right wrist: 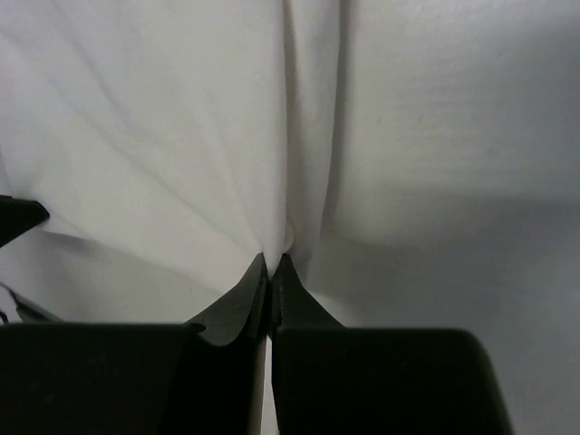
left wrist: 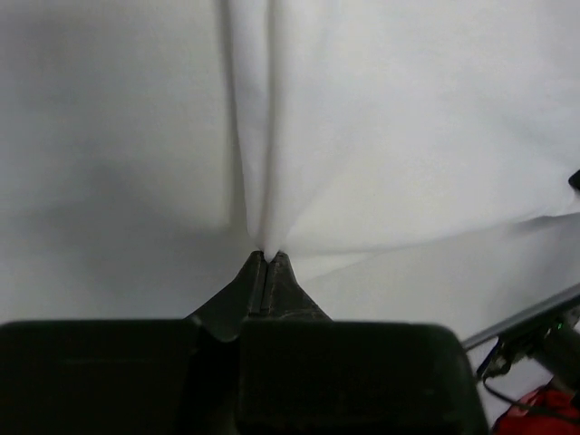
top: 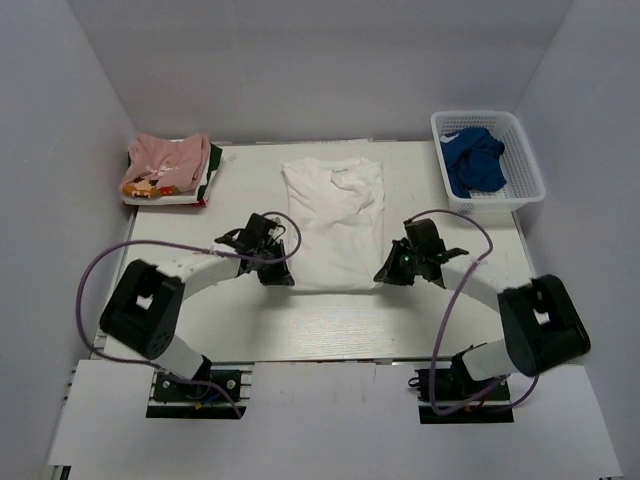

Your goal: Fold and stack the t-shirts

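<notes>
A white t-shirt (top: 335,215) lies partly folded lengthwise in the middle of the table, plain side up. At its near left corner my left gripper (top: 277,272) is shut on the hem, and white cloth (left wrist: 263,181) bunches into a ridge at the closed tips (left wrist: 265,256). My right gripper (top: 392,268) is shut on the near right corner, where a pinched fold of the shirt (right wrist: 290,163) rises from its tips (right wrist: 272,261). A pink t-shirt (top: 168,162) with orange print tops a folded stack at the back left.
A white basket (top: 524,160) at the back right holds a crumpled blue garment (top: 474,160). The folded stack under the pink shirt shows white and dark green edges (top: 208,180). White walls enclose the table on three sides. Purple cables loop off both arms.
</notes>
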`<state>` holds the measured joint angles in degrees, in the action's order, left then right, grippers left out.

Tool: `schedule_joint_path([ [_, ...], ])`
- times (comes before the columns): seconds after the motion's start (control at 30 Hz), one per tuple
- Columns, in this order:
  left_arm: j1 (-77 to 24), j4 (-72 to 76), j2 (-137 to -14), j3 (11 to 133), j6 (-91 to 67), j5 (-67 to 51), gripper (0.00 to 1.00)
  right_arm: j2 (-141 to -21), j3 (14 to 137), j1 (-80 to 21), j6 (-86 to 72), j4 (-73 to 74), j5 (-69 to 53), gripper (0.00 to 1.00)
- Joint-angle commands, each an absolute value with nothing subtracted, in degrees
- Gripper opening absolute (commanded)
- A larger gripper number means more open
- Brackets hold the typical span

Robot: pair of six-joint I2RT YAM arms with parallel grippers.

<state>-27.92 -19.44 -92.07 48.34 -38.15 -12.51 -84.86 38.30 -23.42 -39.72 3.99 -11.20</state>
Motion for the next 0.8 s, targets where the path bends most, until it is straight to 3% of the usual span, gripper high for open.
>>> schedule_joint_path([
  [0.0, -29.71, -22.49, -80.73, 45.80, -37.53, -12.57, 0.00, -76.04, 35.60, -24.69, -36.65, 11.33, -13.71, 0.00],
  [0.3, -33.05, -32.43, -61.27, 48.50, -39.29, -14.24, 0.00, -54.25, 41.39, -25.75, -32.96, 29.35, -14.68, 0.00],
  [0.57, -32.00, -32.43, -64.76, 59.93, -39.90, -2.03, 0.00, -59.22, 55.10, -25.23, -33.31, 28.04, -9.07, 0.00],
  [0.77, -30.77, -37.35, -78.80, 75.64, -39.90, 10.43, 0.00, -69.95, 65.55, -22.86, -33.57, 23.91, -3.78, 0.00],
])
